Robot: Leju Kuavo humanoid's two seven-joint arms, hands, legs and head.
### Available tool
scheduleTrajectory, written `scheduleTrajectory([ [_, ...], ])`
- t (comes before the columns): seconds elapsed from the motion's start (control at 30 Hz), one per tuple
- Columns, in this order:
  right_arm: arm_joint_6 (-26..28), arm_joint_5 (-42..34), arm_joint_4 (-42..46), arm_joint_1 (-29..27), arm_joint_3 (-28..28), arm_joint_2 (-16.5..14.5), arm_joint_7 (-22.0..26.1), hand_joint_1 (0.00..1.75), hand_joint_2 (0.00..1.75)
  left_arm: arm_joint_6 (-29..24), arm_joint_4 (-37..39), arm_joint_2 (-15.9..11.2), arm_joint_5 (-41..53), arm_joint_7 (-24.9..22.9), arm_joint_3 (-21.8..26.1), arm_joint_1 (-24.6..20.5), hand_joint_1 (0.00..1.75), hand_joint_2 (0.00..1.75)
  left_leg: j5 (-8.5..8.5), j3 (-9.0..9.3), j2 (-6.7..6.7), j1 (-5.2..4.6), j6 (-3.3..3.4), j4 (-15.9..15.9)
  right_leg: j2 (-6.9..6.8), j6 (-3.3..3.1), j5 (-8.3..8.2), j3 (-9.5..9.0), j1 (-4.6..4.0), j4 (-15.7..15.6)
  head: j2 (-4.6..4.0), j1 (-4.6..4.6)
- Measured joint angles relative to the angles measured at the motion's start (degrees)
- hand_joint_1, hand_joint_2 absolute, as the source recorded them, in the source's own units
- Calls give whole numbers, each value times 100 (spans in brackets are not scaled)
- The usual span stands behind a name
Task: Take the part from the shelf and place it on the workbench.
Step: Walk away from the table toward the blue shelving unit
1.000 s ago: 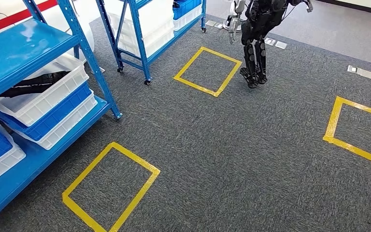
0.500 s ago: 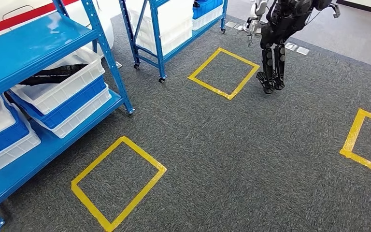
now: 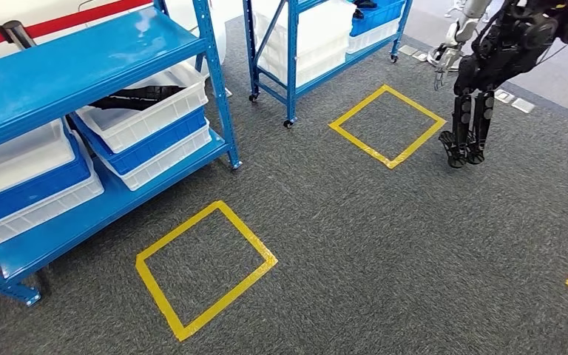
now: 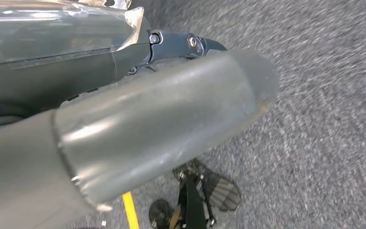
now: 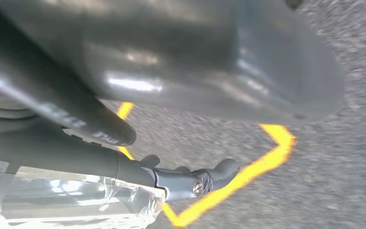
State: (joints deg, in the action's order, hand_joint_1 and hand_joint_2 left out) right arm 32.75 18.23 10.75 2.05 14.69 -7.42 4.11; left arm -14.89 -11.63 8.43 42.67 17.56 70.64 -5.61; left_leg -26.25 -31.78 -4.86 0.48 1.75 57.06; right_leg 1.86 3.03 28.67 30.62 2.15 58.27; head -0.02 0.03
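The whole head view has swung since a second ago, so the camera has turned toward the shelf (image 3: pixel 81 66); the things themselves have not moved; the shelf now takes up more of the left side, and the other robot (image 3: pixel 488 74) stands farther right. A dark part (image 3: pixel 144 94) lies in the upper white bin (image 3: pixel 148 118), likely the one to fetch, set at the open shelf face where an arm can reach it. The yellow square (image 3: pixel 203 270) on the carpet probably marks where to stand. The left hand (image 4: pixel 138 119) and right hand (image 5: pixel 181 62) hang over the floor; both hold nothing, though I cannot tell how the fingers lie.
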Motion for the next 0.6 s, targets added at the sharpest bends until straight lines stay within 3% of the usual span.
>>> scheduleTrajectory([
  [0.1,-1,0,-2,18,-26,-11,44,0,0,59,0,-3,-42,-16,44,6,0,0,-20,-38,-40,41,-97,37,-79,-146,-16,-36,-26,-31,-1,-13],
  [0.17,-1,13,-2,26,-41,-20,79,0,0,38,0,-2,-74,-18,85,9,0,0,-169,-153,149,60,-145,281,-156,-222,-35,-62,-10,-45,-1,-35],
  [0.23,-1,29,-2,25,-51,-31,102,0,0,19,0,-5,-104,-18,116,-4,0,0,-500,-468,378,64,-185,918,-241,-268,-27,-65,-30,-48,-1,-58],
  [0.27,-1,32,-2,24,-55,-34,102,0,0,18,0,-7,-113,-18,122,-10,0,0,-648,-674,418,68,-199,1301,-295,-283,-15,-66,-46,-47,-1,-61],
  [0.3,-1,33,-2,23,-58,-37,102,0,0,17,0,-9,-117,-18,128,-10,0,0,-727,-844,441,69,-207,1600,-353,-297,-4,-70,-59,-46,-1,-61],
  [0.33,-1,33,-2,24,-63,-37,102,0,0,17,0,-10,-121,-18,131,-6,0,0,-695,-923,456,69,-204,1705,-411,-311,7,-77,-70,-46,-1,-62],
  [0.37,-1,37,-2,28,-70,-39,99,0,0,17,0,-10,-127,-18,133,-1,0,0,-558,-881,472,67,-191,1578,-462,-320,22,-91,-78,-46,-1,-63],
  [0.47,-2,70,-2,50,-84,-58,64,0,0,-51,-3,-18,-149,5,155,-12,0,0,-42,-333,704,21,-85,448,-581,-303,71,-153,-113,-49,-1,-61],
  [0.53,-1,103,-2,65,-89,-66,25,0,0,-163,-8,-20,-152,55,170,-32,0,0,8,-185,797,-36,-26,130,-657,-255,102,-176,-132,-57,-1,-60],
  [0.6,-1,128,-1,79,-101,-68,-9,0,0,-266,-10,-21,-141,92,180,-30,0,0,26,-169,681,-51,26,75,-737,-192,122,-203,-151,-82,-1,-64],
])
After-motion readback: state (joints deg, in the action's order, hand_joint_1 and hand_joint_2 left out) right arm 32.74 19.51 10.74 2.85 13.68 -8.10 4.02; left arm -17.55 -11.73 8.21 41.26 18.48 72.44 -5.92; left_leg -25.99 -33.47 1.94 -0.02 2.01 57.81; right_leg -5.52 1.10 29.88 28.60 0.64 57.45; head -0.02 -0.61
